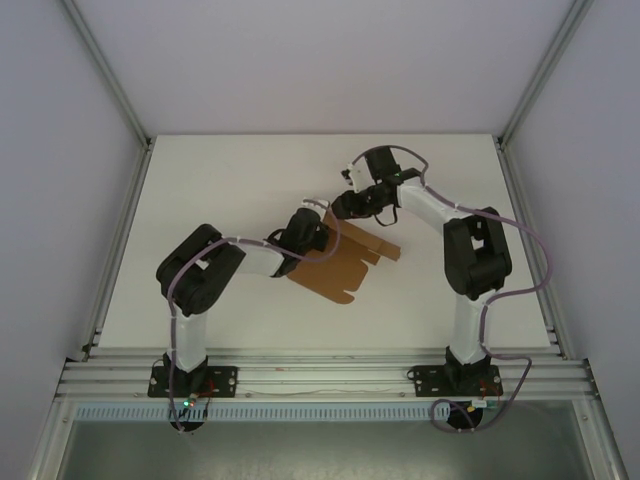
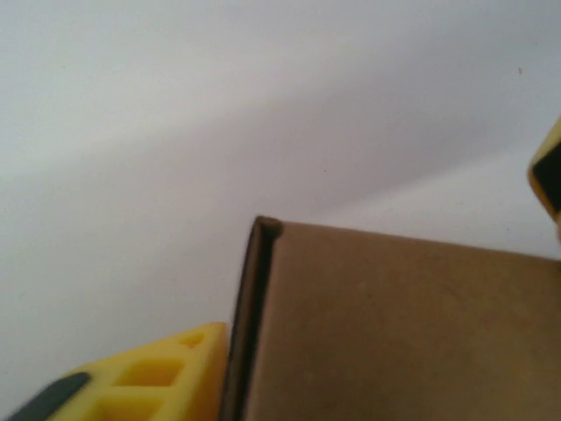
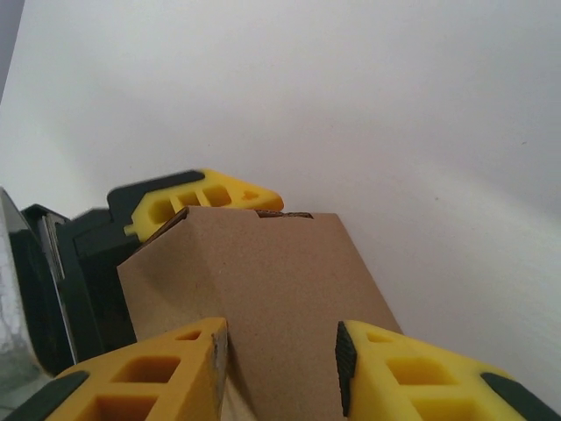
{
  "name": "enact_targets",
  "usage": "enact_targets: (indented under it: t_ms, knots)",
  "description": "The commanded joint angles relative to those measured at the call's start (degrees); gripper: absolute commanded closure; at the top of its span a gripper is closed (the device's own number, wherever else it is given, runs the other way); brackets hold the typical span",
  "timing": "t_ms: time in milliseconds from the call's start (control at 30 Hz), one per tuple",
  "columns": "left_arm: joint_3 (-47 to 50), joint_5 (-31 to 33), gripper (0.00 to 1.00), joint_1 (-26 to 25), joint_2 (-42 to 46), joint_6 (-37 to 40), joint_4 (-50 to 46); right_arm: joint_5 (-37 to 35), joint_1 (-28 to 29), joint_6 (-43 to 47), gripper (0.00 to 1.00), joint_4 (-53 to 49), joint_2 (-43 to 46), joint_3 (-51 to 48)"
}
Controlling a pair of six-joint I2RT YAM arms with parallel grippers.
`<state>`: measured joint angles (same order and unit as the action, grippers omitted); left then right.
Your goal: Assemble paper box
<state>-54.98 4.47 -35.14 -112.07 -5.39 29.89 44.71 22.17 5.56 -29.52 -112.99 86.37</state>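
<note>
The paper box [image 1: 345,262] lies near the centre of the white tabletop [image 1: 230,180], between the two arms. It is a partly folded brown cardboard blank. Its far left end is raised into panels, and its flat flaps extend toward the right and the near side. The left arm [image 1: 200,270] reaches in from the near left and the right arm [image 1: 470,250] from the right, and both meet at the raised end of the blank. The left jaws are closing on an upright panel [image 2: 394,333]: one yellow finger [image 2: 149,381] lies against the panel's edge, and the opposite one is hidden behind the cardboard. The right jaws stand partly apart, with both fingers in front of a folded panel [image 3: 263,298] that is wider than the gap between them. Their inner pads do not grip the cardboard. In the right wrist view, a left-arm finger [image 3: 206,200] shows behind the top edge of that panel.
</note>
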Motion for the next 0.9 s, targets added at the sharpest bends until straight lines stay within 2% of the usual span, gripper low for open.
enact_targets:
  t_ms: [0,33,100,200,267,300,433,600,733,867]
  knots:
    - [-3.13,2.69,1.00,0.33,-1.83,1.17,-2.55,-5.34,0.29,1.12,0.57,-8.74,-1.94,-1.83]
    - [-3.03,2.92,1.00,0.33,-1.71,1.30,-2.31,-5.58,0.18,1.04,0.55,-8.51,-1.47,-1.93]
    - [-1.94,3.97,1.00,0.35,-0.65,0.43,-1.11,-6.87,-0.04,0.39,0.46,-7.61,0.41,-2.30]
    - [0.61,6.41,1.00,0.32,2.27,-2.04,0.22,-12.38,-0.46,-1.49,0.23,-4.92,6.02,-4.48]
    - [2.30,8.08,1.00,0.33,5.54,-3.96,-0.19,-18.02,-0.66,-3.67,0.06,-1.77,11.46,-7.66]
    - [3.08,8.68,1.00,0.33,6.95,-5.01,-0.75,-21.12,-0.71,-4.53,0.00,-0.40,14.44,-9.50]
    - [6.15,11.17,1.00,0.33,12.79,-9.42,-3.99,-31.29,-0.86,-6.45,0.00,4.38,27.08,-17.92]
    - [9.82,10.68,1.00,0.33,18.04,-11.09,-4.45,-34.16,-0.86,-7.35,0.00,7.61,37.19,-25.93]
    - [11.33,8.32,1.00,0.16,19.35,-10.81,-3.88,-34.07,-0.84,-7.89,0.00,9.82,38.31,-27.65]
    - [11.66,8.42,1.00,0.17,20.13,-13.25,-4.23,-28.44,-0.82,-6.22,0.00,9.22,35.68,-26.57]
